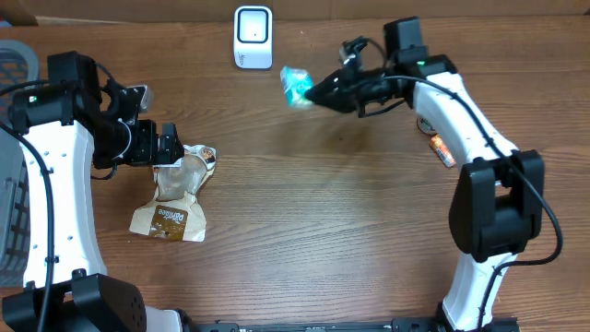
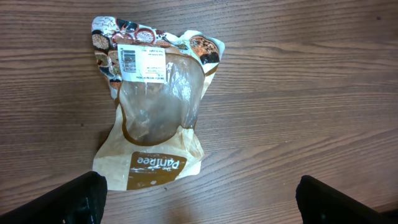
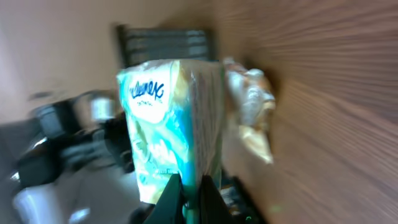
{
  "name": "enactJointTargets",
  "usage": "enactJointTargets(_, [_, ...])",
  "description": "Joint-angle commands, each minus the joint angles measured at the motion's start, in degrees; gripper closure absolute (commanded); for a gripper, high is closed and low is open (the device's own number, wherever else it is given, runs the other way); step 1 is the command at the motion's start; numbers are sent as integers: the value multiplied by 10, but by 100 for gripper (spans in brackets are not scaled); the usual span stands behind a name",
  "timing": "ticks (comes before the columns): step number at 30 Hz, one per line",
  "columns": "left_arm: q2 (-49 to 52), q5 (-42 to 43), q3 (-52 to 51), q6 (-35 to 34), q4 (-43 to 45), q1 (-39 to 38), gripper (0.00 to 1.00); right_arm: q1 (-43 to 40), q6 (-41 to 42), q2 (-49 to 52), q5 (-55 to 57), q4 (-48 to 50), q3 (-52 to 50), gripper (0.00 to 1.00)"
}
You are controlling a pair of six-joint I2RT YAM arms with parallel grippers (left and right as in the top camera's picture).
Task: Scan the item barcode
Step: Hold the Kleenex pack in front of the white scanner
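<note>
My right gripper (image 1: 315,91) is shut on a teal and white tissue pack (image 1: 296,85), held in the air just right of the white barcode scanner (image 1: 253,37) at the table's back edge. In the right wrist view the tissue pack (image 3: 174,124) fills the middle, pinched at its lower edge between the fingertips (image 3: 189,202). A brown and clear bread bag (image 1: 177,198) lies flat on the left of the table. My left gripper (image 1: 171,146) hovers over its top end, open. In the left wrist view the bread bag (image 2: 152,106) shows a white barcode label (image 2: 142,62), and the gripper (image 2: 199,199) holds nothing.
A small orange item (image 1: 441,148) lies on the table beside the right arm. A grey basket (image 1: 17,65) stands at the far left edge. Bare wooden tabletop (image 1: 332,212) stretches between the two arms.
</note>
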Motion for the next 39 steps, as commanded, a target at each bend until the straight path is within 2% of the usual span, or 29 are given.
enactJointTargets(1, [2, 6, 1, 15, 0, 1, 1, 38, -47, -8, 178, -61, 79, 96])
enactJointTargets(6, [2, 6, 1, 15, 0, 1, 1, 90, -103, 8, 423, -222, 286, 96])
enactJointTargets(9, [2, 6, 1, 15, 0, 1, 1, 118, -133, 18, 549, -242, 388, 96])
enactJointTargets(14, [2, 6, 1, 15, 0, 1, 0, 175, -265, 25, 792, -113, 421, 96])
enactJointTargets(18, [2, 6, 1, 15, 0, 1, 1, 201, -368, 66, 900, 19, 421, 96])
enactJointTargets(22, [2, 6, 1, 15, 0, 1, 0, 202, -463, 130, 921, 139, 420, 96])
enactJointTargets(26, [2, 6, 1, 15, 0, 1, 0, 202, -565, 192, 921, 204, 417, 96])
enactJointTargets(30, [2, 6, 1, 15, 0, 1, 0, 202, -619, 251, 917, 238, 417, 96])
enactJointTargets(36, [2, 6, 1, 15, 0, 1, 1, 210, -766, 317, 868, 249, 417, 96])
enactJointTargets(39, [2, 6, 1, 15, 0, 1, 0, 212, -779, 329, 868, 258, 416, 96])
